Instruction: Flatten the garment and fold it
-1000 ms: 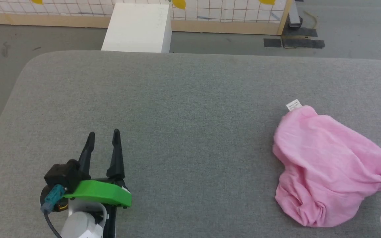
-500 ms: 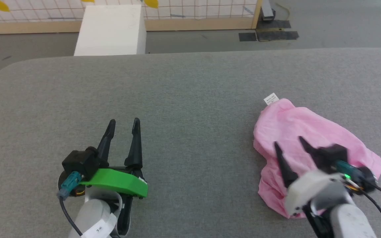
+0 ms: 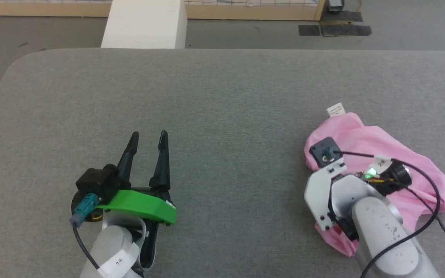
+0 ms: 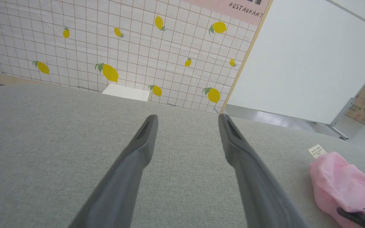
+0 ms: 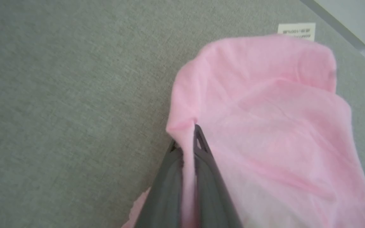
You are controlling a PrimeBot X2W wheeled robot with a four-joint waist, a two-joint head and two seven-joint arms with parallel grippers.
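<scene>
The garment (image 3: pixel 365 137) is a crumpled pink heap at the right of the grey table (image 3: pixel 222 96), with a small white label (image 3: pixel 335 110) at its far edge. In the right wrist view my right gripper (image 5: pixel 185 139) is shut on a fold at the left edge of the garment (image 5: pixel 265 107), pink cloth pinched between the two dark fingers. From the head my right wrist hides those fingers. My left gripper (image 3: pixel 148 138) is held open above the bare table at the lower left, far from the garment (image 4: pixel 344 186), nothing between its fingers (image 4: pixel 138 152).
A white box (image 3: pixel 145 23) stands on the floor beyond the table's far edge. A tiled wall with lemon prints (image 4: pixel 122 50) lies behind it. The rounded table corner (image 3: pixel 14 65) is at the far left.
My right gripper came down onto the garment and shut on its left edge; before that it stood open over the heap. The head camera shifted. The left gripper stayed open.
</scene>
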